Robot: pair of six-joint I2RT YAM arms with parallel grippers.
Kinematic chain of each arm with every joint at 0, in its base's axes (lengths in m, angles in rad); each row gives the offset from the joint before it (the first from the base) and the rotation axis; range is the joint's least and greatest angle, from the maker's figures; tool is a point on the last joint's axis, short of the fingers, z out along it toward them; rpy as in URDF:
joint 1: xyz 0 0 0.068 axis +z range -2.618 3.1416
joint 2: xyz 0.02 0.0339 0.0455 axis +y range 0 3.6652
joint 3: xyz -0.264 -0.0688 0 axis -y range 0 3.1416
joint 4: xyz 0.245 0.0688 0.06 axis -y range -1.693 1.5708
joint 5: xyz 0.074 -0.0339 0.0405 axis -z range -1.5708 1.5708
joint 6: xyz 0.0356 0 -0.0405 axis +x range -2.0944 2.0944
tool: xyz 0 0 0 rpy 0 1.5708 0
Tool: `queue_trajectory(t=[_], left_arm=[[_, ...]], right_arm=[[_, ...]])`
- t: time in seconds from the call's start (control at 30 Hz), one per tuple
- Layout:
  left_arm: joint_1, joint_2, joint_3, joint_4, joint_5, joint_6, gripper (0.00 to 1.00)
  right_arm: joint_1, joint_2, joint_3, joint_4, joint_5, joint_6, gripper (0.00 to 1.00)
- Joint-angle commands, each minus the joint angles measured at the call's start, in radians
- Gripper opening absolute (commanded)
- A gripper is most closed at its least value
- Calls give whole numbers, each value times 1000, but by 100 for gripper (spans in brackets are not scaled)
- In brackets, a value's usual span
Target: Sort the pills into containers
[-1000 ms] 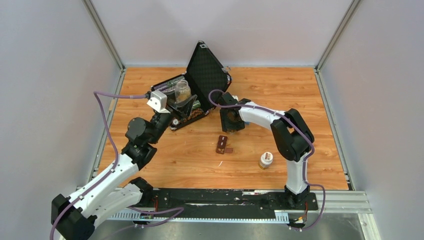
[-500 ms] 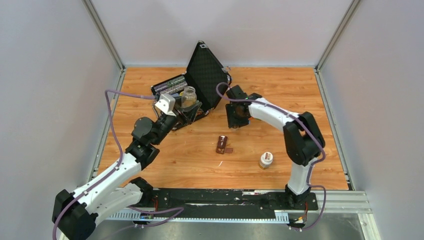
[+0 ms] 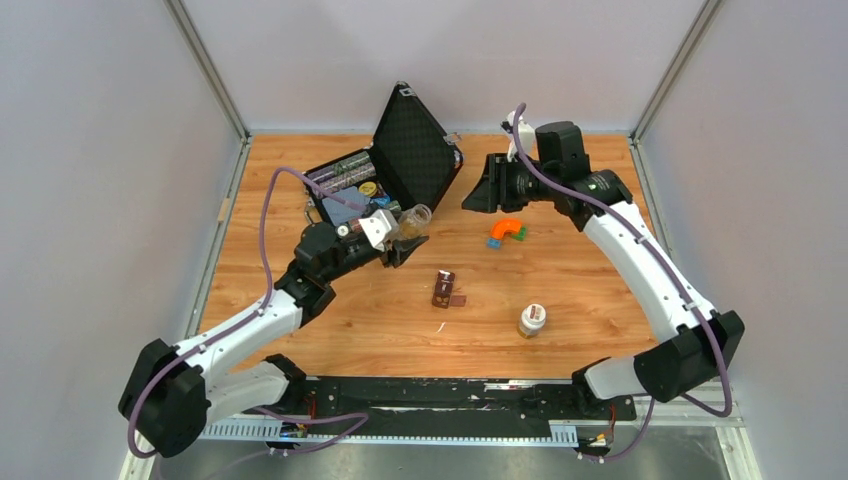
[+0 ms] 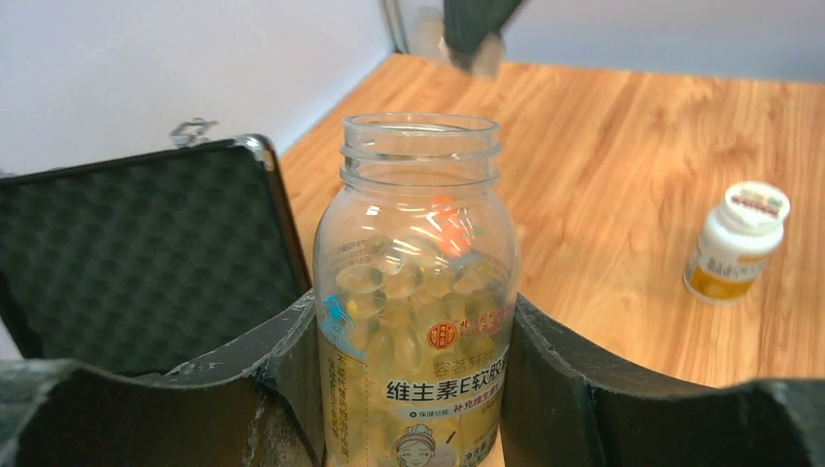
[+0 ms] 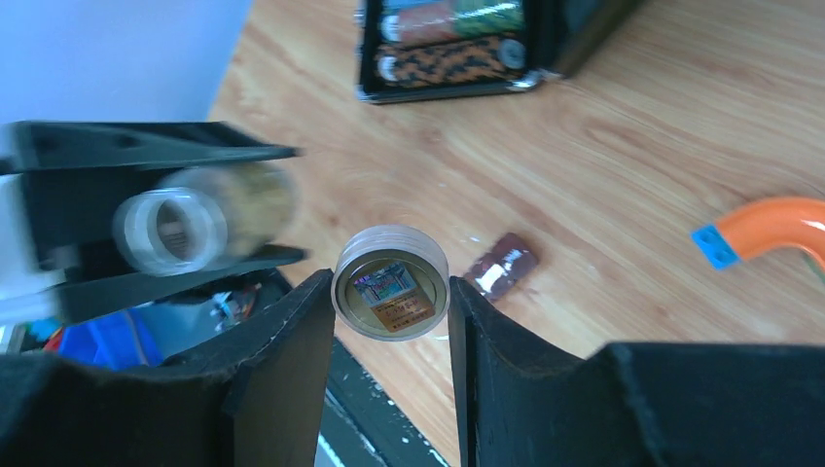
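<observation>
Behind the brown containers (image 3: 444,288), the left hand (image 4: 416,336) grips a clear plastic bottle (image 4: 418,243), its cap off; the right hand (image 5: 391,292) pinches a round lid (image 5: 391,288).

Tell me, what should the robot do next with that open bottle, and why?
Probably put the lid back on the open bottle, gripped in the left fingers. Its cap is still off, held in the right fingers, so pills could spill.

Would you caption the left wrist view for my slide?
Left gripper holds an uncapped bottle of yellow softgels; black case alongside.
</observation>
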Motion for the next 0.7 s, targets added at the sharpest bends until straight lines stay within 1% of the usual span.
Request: queue_trajectory(t=[0.0,0.1,0.3,0.5,0.67], left_arm=[[4,34,59,-2,125,133,0],[4,58,71,-25,142,146,0],[3,70,92,-76,156,171,0],[3,83,110,-125,150,192,0],[4,88,113,-133,153,192,0]], right_arm=[[28,-46,88,-10,-168,-37,35],[68,-32,155,-63,-165,-55,35],[144,29,249,-164,-67,-79,35],[227,78,277,-218,9,-110,36],[247,98,280,-216,35,-106,36]])
